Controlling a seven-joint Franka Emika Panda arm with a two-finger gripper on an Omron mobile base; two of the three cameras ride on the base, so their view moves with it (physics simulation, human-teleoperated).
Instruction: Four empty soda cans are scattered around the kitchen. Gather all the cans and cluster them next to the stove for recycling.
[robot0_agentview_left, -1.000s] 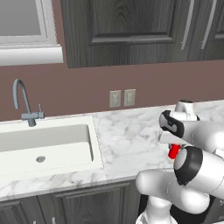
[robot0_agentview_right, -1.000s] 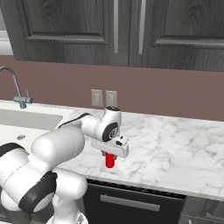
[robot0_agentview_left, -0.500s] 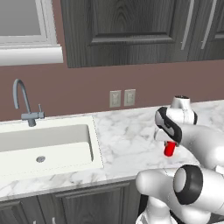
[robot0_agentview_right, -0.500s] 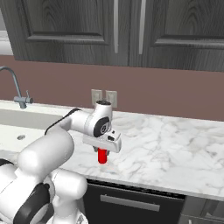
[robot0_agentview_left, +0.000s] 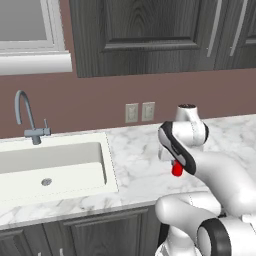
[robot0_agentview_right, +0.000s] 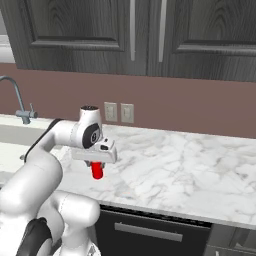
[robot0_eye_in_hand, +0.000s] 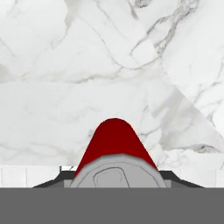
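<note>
Left base view: one bright red cylindrical soda can (robot0_agentview_left: 176, 169) hangs under the white arm's gripper (robot0_agentview_left: 175, 164), above the veined white marble counter (robot0_agentview_left: 135, 165) right of one white rectangular sink (robot0_agentview_left: 52, 165). Right base view: the gripper (robot0_agentview_right: 96, 165) is clamped on that single can (robot0_agentview_right: 97, 171), clear of the counter. Hand view: one silver-topped red can (robot0_eye_in_hand: 115, 146) sits between the fingertips over glossy marble.

- The left base view looked from behind the arm's left, forward and down at the marble desk (robot0_agentview_left: 135, 165), with the sink (robot0_agentview_left: 50, 167) left of the arm and the wall outlets (robot0_agentview_left: 139, 112) behind it.
- The right base view looked from behind the arm's right, over the same desk (robot0_agentview_right: 190, 170) and outlets (robot0_agentview_right: 119, 112), the faucet (robot0_agentview_right: 17, 102) far left.
- The hand view looked straight down, close over a red soda can (robot0_eye_in_hand: 114, 146) and the desk (robot0_eye_in_hand: 87, 65) below it.
</note>
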